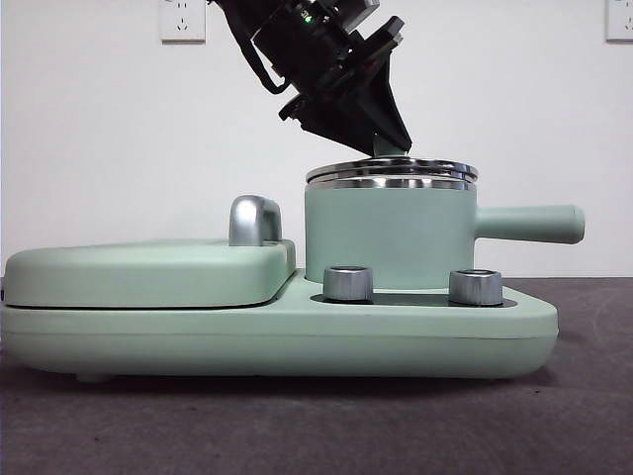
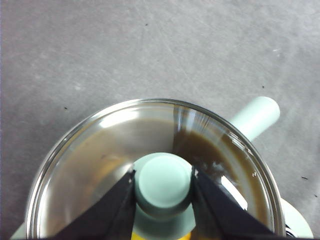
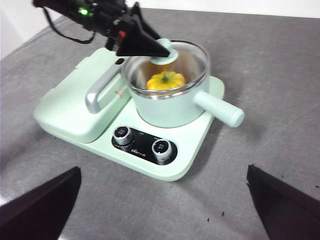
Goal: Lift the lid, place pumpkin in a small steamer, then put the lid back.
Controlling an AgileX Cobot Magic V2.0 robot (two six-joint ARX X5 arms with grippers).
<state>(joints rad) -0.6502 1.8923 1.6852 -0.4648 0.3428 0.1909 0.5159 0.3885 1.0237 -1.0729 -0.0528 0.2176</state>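
Lid (image 1: 392,171) sits on the small steamer (image 1: 388,236), steel rim on steel rim in the front view; whether fully seated all round, can't tell; left gripper (image 2: 164,181) has its jaws pinching the lid's mint-green knob (image 2: 164,182) from both sides, wrist view shows both black jaws flat against it; pumpkin (image 3: 166,80) is inside the steamer, yellow-orange, seen through the glass in the right wrist view only; left wrist view gives just a yellow sliver under the knob; front view hides it behind the pot wall.

Steamer's straight side handle (image 1: 529,224) points away from the griddle cover (image 1: 148,271) with its chrome handle (image 1: 254,220); both stand on the mint-green cooker base (image 1: 277,341); two steel dials (image 3: 123,134) on a black panel at the base's front, below the steamer; there's small print between them, too small to read; no brand legible in any view.

Right gripper (image 3: 160,220) hangs well back from the cooker, jaws spread wide, nothing between them.

Grey table (image 3: 270,65) is open around the base on every visible side; white wall behind with two sockets (image 1: 183,19) at the front view's top corners.
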